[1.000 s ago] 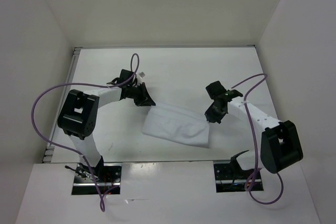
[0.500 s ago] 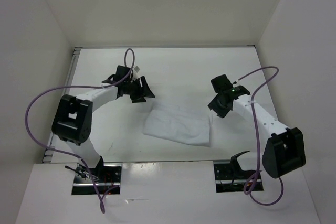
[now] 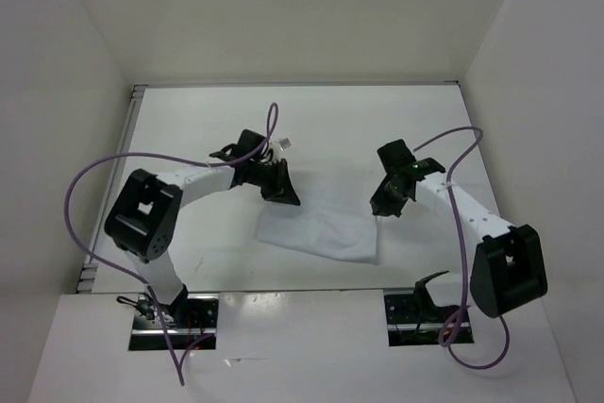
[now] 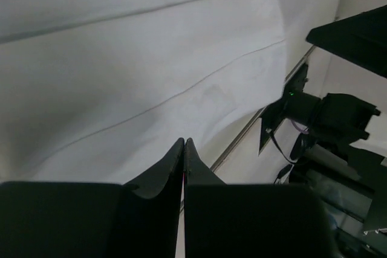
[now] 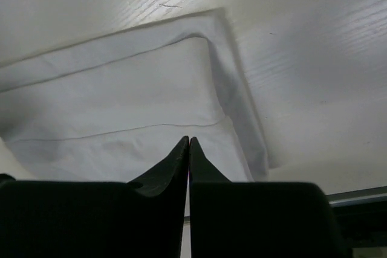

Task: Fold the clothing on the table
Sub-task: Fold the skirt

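- Well, on the left, the left fingers (image 4: 184, 147) are clenched tip to tip, and I can see no fabric caught between them.
- They hang over the far left corner of the clothing (image 3: 321, 226). I cannot tell whether the tips touch the cloth.
- The clothing lies flat near the middle of the tabletop (image 3: 189, 129) as a slanted white rectangle, between the two arms. Its right end sits nearer the arm bases than its left.
- From the wrist views it looks folded into layers, with one edge lying over another and thin seam lines running along its length.
- On the right, the right fingers (image 5: 188, 144) are also pressed shut, poised at the far right corner of the clothing. Their tips are above the stacked layers, and nothing is visibly pinched there either.
- The tabletop is matte white, with a thin metal strip showing along its left and far edges.
- A purple cable (image 3: 94, 172) loops out from each arm.
- Plain white walls (image 3: 283, 7) close in the left, far and right sides.
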`<state>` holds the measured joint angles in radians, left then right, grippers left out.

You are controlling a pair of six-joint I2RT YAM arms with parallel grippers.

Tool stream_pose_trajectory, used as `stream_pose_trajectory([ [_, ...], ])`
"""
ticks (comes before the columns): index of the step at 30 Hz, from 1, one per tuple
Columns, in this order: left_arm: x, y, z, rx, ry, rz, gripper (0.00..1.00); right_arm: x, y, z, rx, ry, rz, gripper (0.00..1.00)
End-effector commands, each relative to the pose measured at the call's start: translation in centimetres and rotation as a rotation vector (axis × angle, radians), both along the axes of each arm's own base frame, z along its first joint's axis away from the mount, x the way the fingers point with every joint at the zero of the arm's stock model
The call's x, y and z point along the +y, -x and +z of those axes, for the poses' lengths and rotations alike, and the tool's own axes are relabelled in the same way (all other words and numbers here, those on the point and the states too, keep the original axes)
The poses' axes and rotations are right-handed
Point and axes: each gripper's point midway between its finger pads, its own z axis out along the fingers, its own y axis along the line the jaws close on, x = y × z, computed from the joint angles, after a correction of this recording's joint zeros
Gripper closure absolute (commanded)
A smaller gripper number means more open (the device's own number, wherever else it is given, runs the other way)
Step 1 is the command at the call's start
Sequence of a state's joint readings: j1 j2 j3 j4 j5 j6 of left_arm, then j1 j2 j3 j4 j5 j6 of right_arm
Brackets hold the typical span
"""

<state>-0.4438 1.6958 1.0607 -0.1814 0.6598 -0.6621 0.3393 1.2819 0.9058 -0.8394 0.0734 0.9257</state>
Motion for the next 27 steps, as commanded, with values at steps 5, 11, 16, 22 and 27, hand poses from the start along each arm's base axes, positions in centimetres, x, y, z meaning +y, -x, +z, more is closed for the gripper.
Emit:
stream_pose_trajectory([
  [5,-1.4,0.2,-6.0,0.128,-0.068,-0.039,0.96,1.5,-0.2,-4.2,0.084,-0.015,0.093,0.97],
  [11,-0.5,0.6,-10.5,0.216,-0.158,0.008,0.97,1.5,-0.6,-8.2,0.2,0.027,0.111,0.92],
  [16,2.0,-1.9,-11.0,0.214,-0.167,0.12,0.97,2.1,-3.7,-8.7,0.181,0.057,0.132,0.92],
  [22,5.0,-5.8,-10.4,0.173,-0.201,0.215,0.97,2.5,-10.7,-7.2,0.046,0.087,0.146,0.92],
  [27,6.0,-7.9,-8.5,0.13,-0.186,0.241,0.97,1.9,-14.1,-3.4,-0.093,0.131,0.14,0.64],
])
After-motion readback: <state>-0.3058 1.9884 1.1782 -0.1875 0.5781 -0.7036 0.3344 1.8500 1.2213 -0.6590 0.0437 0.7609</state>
